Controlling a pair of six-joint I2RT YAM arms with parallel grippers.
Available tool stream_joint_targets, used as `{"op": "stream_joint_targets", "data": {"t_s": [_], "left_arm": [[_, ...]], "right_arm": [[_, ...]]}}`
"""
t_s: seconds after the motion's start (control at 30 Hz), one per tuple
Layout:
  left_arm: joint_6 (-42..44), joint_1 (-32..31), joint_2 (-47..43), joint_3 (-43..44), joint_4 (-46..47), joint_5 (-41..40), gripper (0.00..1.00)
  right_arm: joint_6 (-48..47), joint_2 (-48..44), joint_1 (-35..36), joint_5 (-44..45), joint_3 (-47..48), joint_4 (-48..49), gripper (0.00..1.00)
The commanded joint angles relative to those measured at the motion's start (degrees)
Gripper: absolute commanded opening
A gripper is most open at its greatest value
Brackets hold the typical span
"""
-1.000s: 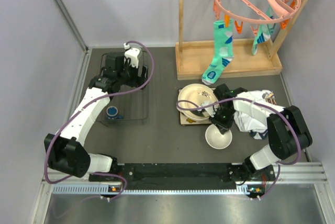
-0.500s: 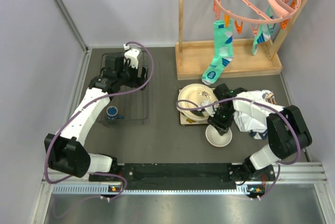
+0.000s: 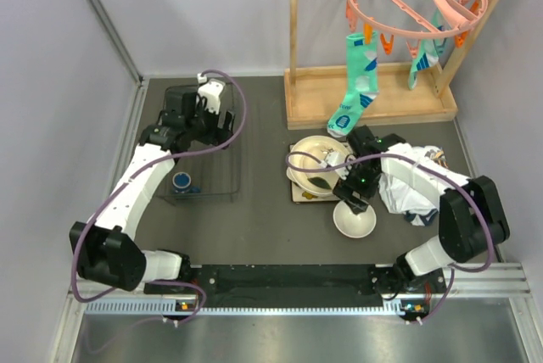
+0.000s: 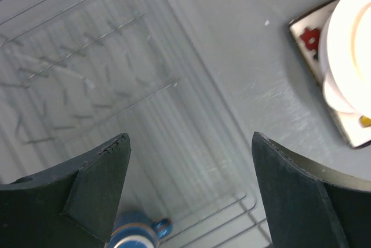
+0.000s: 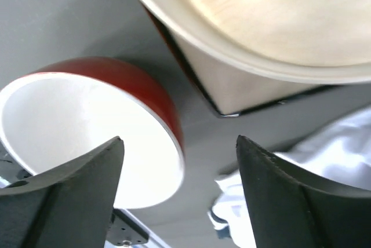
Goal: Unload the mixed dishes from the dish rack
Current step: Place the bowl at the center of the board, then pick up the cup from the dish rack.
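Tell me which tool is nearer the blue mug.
Left. The left tool hovers over the dish rack holding the blue mug; the right tool is well away, over the small bowl.

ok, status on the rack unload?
Left claw open, over dish rack. Right claw open, above small white bowl beside the stacked dishes. Dark blue mug in rack, near end. White cloth close by, right side.

The dark grey table (image 3: 263, 227) fills the middle of the frame. At its left sits the black wire dish rack (image 3: 216, 178). Right of centre a square plate (image 3: 299, 195) lies flat under stacked cream dishes (image 3: 310, 159), with a small bowl (image 3: 354, 222) just below it. A crumpled white cloth (image 3: 405, 195) lies at the right, and a wooden frame (image 3: 399, 102) stands along the upper edge.
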Motion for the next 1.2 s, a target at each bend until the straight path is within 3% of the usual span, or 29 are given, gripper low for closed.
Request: {"op": "stream_joint_targets", "data": {"t_s": [0.0,0.47,0.73,1.17], "left_arm": [[4.24,1.49,-2.25,3.93,-6.64,-2.13,0.89],[9.42,7.12,-5.5,2.44,-21.69,-9.6,0.9],[12.67,8.35,-4.63,-1.86,-23.11,-14.61,0.92],[14.7,9.5,-0.85,-7.75,-22.58,-14.79,0.99]], "right_arm": [[0.17,-4.54,-0.49,-0.53,5.94,-1.97,0.79],[4.55,-12.8,-0.41,-4.13,14.21,-1.27,0.92],[8.07,-15.53,-0.49,-6.86,11.76,3.82,0.94],[10.36,-18.43,-0.41,-9.15,6.74,7.26,0.95]]}}
